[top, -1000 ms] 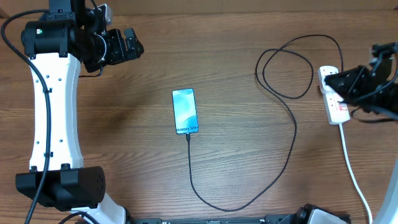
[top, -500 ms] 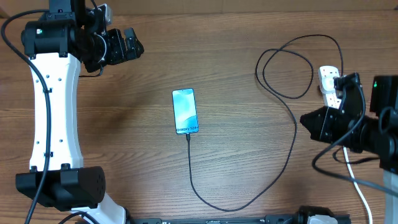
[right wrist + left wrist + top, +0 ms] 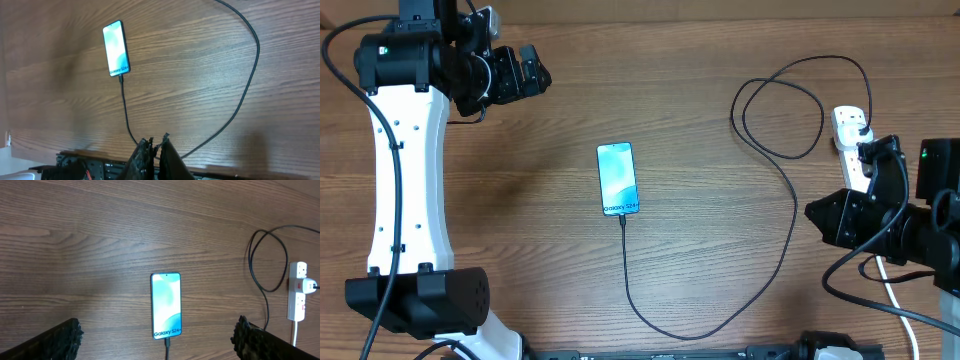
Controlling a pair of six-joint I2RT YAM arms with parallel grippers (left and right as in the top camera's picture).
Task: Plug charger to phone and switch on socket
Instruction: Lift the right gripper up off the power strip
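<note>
Galaxy phone (image 3: 618,179) lies flat, screen up, mid-desk (image 3: 700,100). Charger (image 3: 794,225) tip sits at the phone's 6 o'clock edge. The cable drops toward 6, sweeps round to 3, climbs and loops at 1 o'clock, then reaches the power strip (image 3: 845,140) at the desk's 3 o'clock edge. My left end effector (image 3: 528,72) hovers at 10 o'clock, fingers spread wide, holding nothing. My right end effector (image 3: 156,141) hangs near the strip's 7 o'clock side, fingers pressed together, empty. Strip's switch position: cannot tell.
</note>
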